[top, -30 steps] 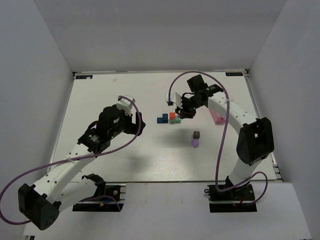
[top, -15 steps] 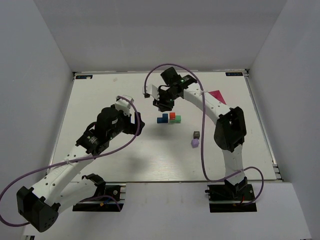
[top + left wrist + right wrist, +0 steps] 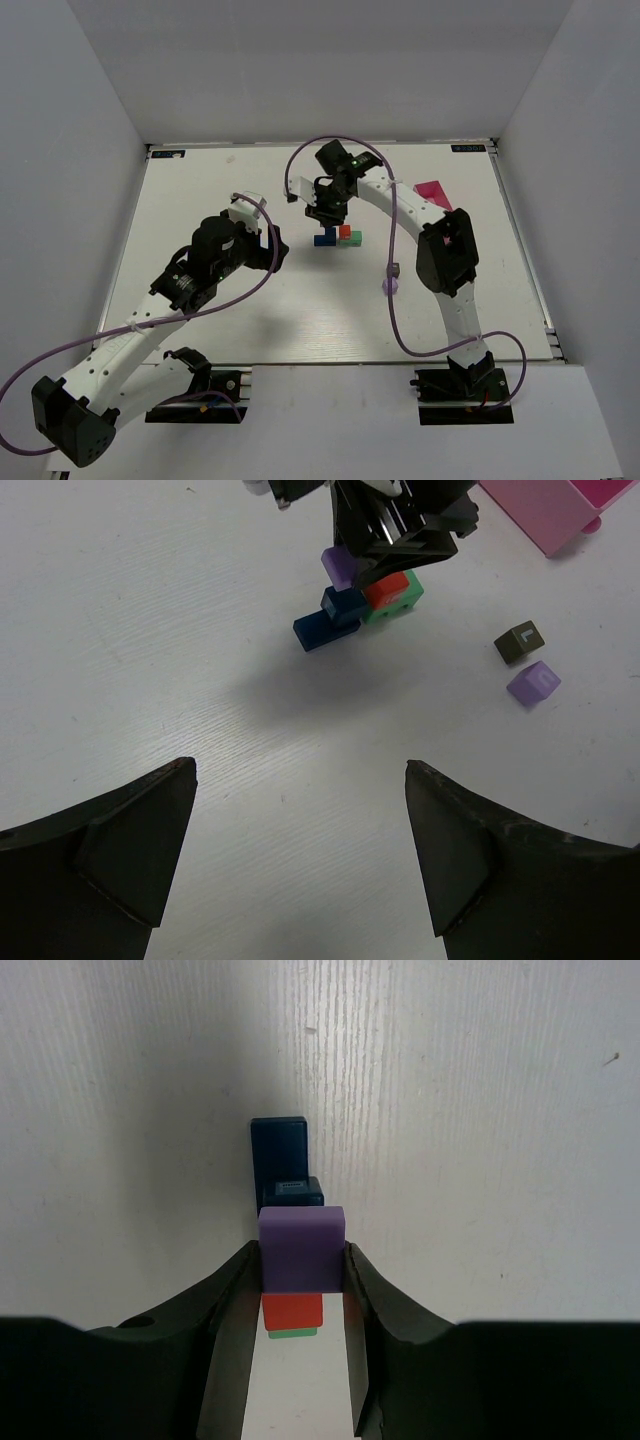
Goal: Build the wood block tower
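Where white wood-grain table [image 3: 250,310] sits boxed by grey walls, wood block tower [image 3: 340,237] stands mid-table: blue blocks [image 3: 280,1155], red block [image 3: 292,1312] atop green block [image 3: 405,598].
Wrist views show purple block [image 3: 301,1248] clamped in right gripper [image 3: 300,1260] above tower; top view hides it.
Left gripper [image 3: 298,780] jaws apart, empty.
Dark block [image 3: 520,642], lilac block [image 3: 532,683] right of tower.
Pink tray [image 3: 432,192] near far right edge.
Bare table left of tower.

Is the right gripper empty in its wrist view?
No, the right gripper is shut on a purple block, held between both fingers.
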`<act>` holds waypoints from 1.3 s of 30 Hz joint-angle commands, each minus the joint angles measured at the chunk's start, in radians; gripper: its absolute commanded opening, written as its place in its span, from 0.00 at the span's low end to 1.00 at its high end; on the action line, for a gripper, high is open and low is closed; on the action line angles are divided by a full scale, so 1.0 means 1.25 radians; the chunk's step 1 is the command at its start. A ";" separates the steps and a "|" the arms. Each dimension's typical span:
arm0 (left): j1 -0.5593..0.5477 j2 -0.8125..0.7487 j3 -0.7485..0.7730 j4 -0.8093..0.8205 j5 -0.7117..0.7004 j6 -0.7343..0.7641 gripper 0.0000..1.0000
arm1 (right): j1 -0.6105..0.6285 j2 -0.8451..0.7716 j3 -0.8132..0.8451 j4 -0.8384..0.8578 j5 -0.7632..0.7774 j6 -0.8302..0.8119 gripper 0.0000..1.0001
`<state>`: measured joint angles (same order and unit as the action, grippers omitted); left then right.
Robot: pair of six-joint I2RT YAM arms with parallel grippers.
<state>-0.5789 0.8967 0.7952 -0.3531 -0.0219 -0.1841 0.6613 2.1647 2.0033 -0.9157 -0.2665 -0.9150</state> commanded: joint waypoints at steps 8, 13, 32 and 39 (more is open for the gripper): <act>0.003 -0.018 0.001 0.011 -0.003 -0.002 0.94 | -0.003 0.015 0.027 -0.034 0.002 -0.031 0.13; 0.003 -0.018 0.001 0.011 -0.003 -0.002 0.94 | -0.006 0.017 0.014 -0.028 0.000 -0.030 0.13; 0.003 -0.010 0.001 0.011 -0.003 -0.002 0.94 | -0.033 0.032 -0.016 -0.005 -0.013 -0.036 0.14; 0.003 -0.010 0.001 0.011 -0.003 -0.002 0.94 | -0.023 0.037 -0.018 -0.001 -0.025 -0.037 0.14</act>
<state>-0.5789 0.8955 0.7952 -0.3531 -0.0219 -0.1841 0.6346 2.2044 1.9827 -0.9302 -0.2653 -0.9508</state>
